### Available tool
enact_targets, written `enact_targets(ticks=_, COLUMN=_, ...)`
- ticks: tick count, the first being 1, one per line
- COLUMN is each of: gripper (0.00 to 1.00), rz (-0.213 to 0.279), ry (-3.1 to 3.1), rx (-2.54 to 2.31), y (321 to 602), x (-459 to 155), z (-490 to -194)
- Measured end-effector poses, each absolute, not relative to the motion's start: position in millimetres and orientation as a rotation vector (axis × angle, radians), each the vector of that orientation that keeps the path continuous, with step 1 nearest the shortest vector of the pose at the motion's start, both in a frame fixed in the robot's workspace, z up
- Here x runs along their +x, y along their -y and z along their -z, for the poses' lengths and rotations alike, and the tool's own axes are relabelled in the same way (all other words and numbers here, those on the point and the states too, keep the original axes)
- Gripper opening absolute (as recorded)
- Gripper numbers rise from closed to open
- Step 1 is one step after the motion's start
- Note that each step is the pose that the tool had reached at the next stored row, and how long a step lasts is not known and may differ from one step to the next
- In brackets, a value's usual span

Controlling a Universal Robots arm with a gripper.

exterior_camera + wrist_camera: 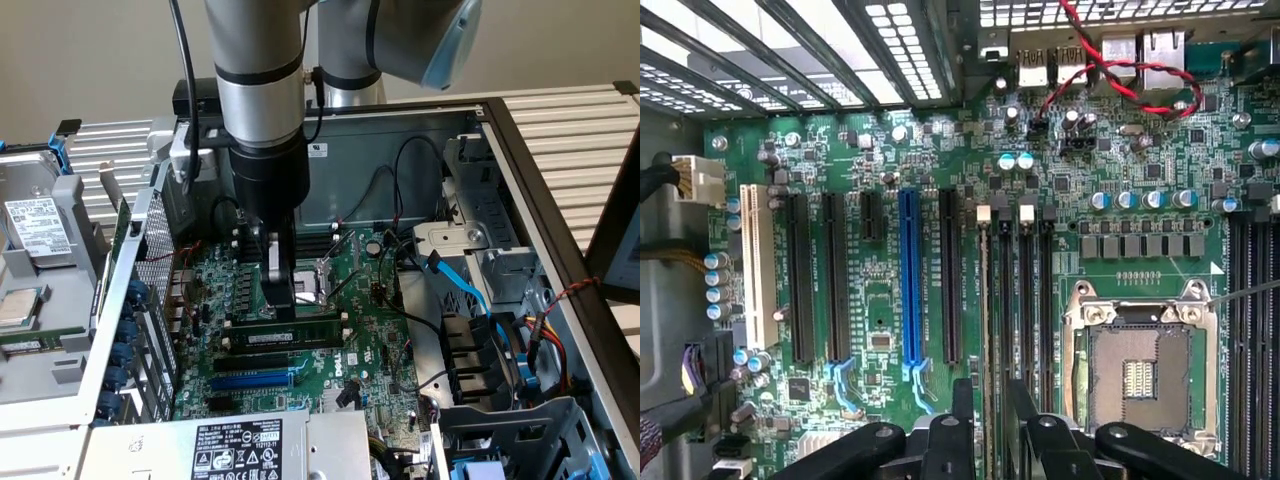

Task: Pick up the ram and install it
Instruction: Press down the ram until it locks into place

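The ram [315,328], a long green stick with a white label strip, stands on edge in the memory slot nearest the blue expansion slot [250,381], between white end latches. My gripper [283,298] hangs straight down over the ram's middle. In the wrist view I see the ram [986,300] edge-on as a thin strip. It runs down between the two black fingertips of my gripper [988,405], with a gap showing on both sides. The gripper is open and straddles the ram. Empty black memory slots [1025,300] lie beside it.
The board lies in an open computer case. The bare CPU socket [1137,370] is next to the memory slots. Blue and black cables [465,290] crowd the exterior view's right. A power supply [235,448] is at the front and a drive cage [35,230] at the left.
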State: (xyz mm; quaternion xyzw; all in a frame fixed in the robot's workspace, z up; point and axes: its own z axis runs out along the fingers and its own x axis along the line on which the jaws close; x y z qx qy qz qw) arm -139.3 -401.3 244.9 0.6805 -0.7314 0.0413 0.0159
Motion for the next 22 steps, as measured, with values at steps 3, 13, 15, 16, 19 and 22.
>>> enact_targets(ticks=3, gripper=0.27, rz=-0.126, ry=2.274, rx=2.115, y=399.0, x=-137.6, z=-244.9)
enact_targets(ticks=13, gripper=0.11, rz=-0.059, ry=2.24, rx=2.084, y=399.9, x=-132.8, z=-244.8)
enact_targets(ticks=15, gripper=0.11, rz=-0.059, ry=2.24, rx=2.084, y=400.9, x=-131.4, z=-244.3)
enact_targets(ticks=16, gripper=0.11, rz=-0.059, ry=2.24, rx=2.084, y=401.2, x=-130.9, z=-244.0)
enact_targets(ticks=19, gripper=0.11, rz=-0.06, ry=2.241, rx=2.084, y=401.4, x=-130.7, z=-242.8)
enact_targets(ticks=22, gripper=0.11, rz=-0.065, ry=2.244, rx=2.087, y=401.5, x=-130.6, z=-240.9)
